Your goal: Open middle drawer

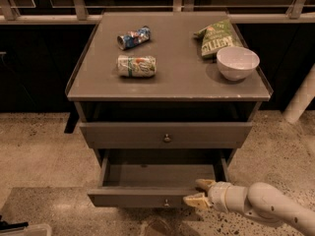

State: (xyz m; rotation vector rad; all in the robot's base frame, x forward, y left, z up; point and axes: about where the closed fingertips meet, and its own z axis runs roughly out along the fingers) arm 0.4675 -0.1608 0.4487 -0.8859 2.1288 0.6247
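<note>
The middle drawer (133,199) is a grey flat front with a small round knob (166,202), and it stands pulled out well past the cabinet with its inside showing. The top drawer (123,134), with its own knob (167,138), sits above it. The bottom drawer is hidden under the pulled-out one. My gripper (201,192) comes in from the lower right on a white arm (266,208). It sits at the right part of the middle drawer's front edge, right of the knob. It is open, with one finger over the rim and one in front of the panel.
On the tabletop (182,82) lie a crushed blue can (133,37), a green-and-white can (136,66), a green chip bag (216,37) and a white bowl (237,62). A railing runs behind. A white post (301,102) stands at the right. The floor is speckled stone.
</note>
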